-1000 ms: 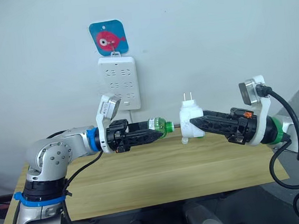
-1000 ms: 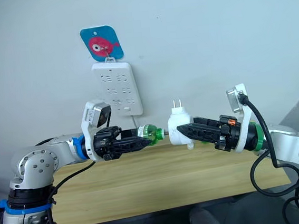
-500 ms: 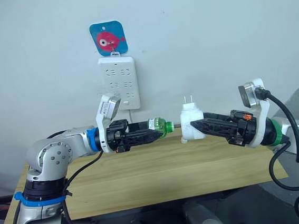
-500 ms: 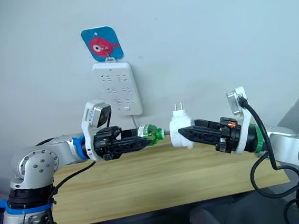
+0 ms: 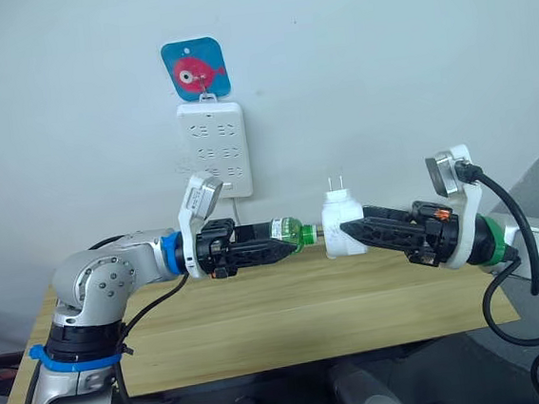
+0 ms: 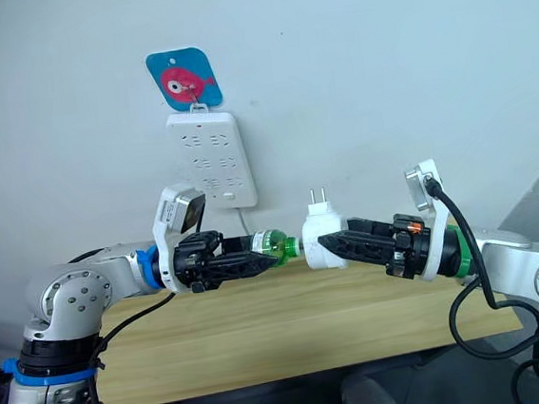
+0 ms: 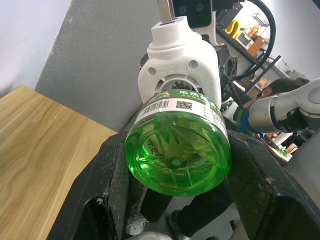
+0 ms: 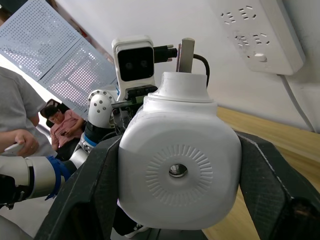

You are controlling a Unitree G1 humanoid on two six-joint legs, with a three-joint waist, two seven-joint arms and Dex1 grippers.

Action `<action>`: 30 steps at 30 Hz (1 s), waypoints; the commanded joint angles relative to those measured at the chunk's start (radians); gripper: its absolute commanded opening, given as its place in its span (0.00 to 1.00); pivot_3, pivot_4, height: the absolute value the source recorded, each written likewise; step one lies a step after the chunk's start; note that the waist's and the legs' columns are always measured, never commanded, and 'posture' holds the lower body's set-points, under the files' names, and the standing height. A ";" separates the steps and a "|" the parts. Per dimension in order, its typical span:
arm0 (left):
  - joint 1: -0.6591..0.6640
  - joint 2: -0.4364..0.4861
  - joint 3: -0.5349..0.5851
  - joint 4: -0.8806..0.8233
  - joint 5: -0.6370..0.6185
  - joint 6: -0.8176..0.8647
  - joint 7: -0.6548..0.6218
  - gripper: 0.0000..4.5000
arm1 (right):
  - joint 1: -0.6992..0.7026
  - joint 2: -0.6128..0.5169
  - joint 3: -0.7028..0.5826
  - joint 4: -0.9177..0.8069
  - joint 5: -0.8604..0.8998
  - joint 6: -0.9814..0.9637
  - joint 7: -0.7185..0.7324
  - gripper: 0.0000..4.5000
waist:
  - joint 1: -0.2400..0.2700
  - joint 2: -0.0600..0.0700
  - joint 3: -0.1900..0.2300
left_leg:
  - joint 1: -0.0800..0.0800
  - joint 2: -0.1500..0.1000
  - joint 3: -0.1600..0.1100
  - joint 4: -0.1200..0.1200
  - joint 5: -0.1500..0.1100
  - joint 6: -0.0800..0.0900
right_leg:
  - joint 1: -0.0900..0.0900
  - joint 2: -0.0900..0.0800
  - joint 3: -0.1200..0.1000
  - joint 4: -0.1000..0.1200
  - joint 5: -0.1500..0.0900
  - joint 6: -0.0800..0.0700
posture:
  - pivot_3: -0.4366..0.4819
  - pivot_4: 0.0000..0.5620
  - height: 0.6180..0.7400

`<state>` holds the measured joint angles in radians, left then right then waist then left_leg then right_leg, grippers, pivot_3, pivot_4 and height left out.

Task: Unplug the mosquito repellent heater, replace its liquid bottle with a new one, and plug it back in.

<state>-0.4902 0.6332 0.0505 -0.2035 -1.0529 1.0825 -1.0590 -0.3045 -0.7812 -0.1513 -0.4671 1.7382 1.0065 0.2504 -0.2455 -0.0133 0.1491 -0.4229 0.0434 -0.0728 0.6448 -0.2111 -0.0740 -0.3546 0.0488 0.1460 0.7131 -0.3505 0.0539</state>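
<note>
Heater (image 5: 343,230) clamped in right gripper (image 5: 349,231), facing bottle (image 5: 288,230) clamped in left gripper (image 5: 291,244).

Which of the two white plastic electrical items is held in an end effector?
The mosquito repellent heater, clamped by the right end effector with prongs pointing up; the power strip hangs on the wall.

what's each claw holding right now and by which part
The left claw grips the green liquid bottle around its body. The right claw clamps the mosquito repellent heater by its rounded sides, prongs up.
</note>
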 commanded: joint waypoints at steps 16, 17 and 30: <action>-0.036 -0.019 0.021 -0.009 -0.029 0.035 0.007 0.54 | -0.004 0.000 0.030 -0.060 0.032 -0.036 0.005 0.65 | -0.001 0.000 0.000 | 0.000 0.000 0.000 0.000 0.000 0.000 | 0.000 0.000 0.000 0.000 0.000 0.000 | 0.21 0.11 0.95; -0.032 -0.014 0.016 -0.011 -0.023 0.031 0.001 0.54 | -0.004 -0.001 0.029 -0.059 0.035 -0.038 0.005 0.65 | -0.001 0.000 0.000 | 0.000 0.000 0.000 0.000 0.000 0.000 | 0.000 0.000 0.000 0.000 0.000 0.000 | 0.21 0.11 0.95; -0.026 -0.021 0.015 0.004 -0.001 0.009 -0.004 0.54 | 0.010 -0.013 0.018 -0.063 0.046 -0.041 0.010 0.65 | -0.001 0.000 0.000 | 0.000 0.000 0.000 0.000 0.000 0.000 | 0.000 0.000 0.000 0.000 0.000 0.000 | 0.20 0.10 0.95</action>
<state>-0.5061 0.6213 0.0605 -0.1837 -1.0444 1.1064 -1.0604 -0.2920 -0.7869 -0.1331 -0.4724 1.7498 0.9702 0.2387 -0.2467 -0.0134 0.1490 -0.4230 0.0435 -0.0728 0.6448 -0.2111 -0.0740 -0.3547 0.0490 0.1461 0.7131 -0.3506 0.0540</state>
